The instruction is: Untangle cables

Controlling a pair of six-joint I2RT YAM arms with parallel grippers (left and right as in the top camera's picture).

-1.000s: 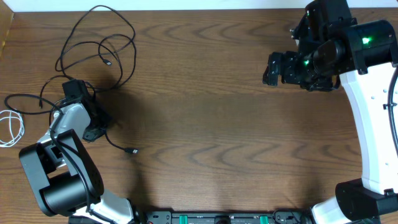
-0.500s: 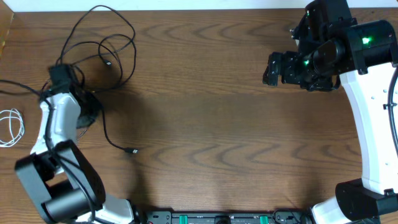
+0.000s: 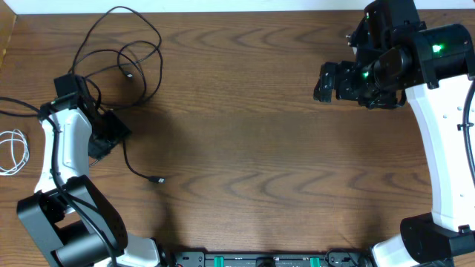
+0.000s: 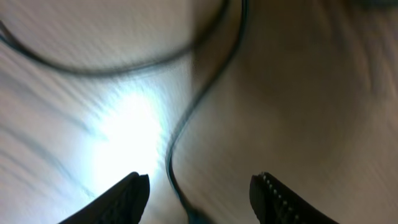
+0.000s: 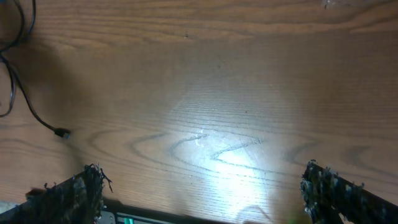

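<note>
Overhead view: a wood-grain tabletop (image 3: 260, 141) carries two robot arms and three loose cords. The white right arm (image 3: 438, 141) rises along the right edge toward the far right corner. Its right gripper (image 3: 320, 81) is spread wide above bare wood, with nothing between the fingers. The left arm (image 3: 63, 148) stands by the left edge, with the left gripper (image 3: 72, 85) at the tangle. The blurred left wrist view shows its jaws apart, a black cord (image 4: 186, 118) running between them ungripped. Two black cables (image 3: 122, 44) lie looped together near the far left corner. One trails toward the near edge and ends in a small plug (image 3: 156, 179). A white cable (image 3: 15, 148) sits coiled at the left edge.
</note>
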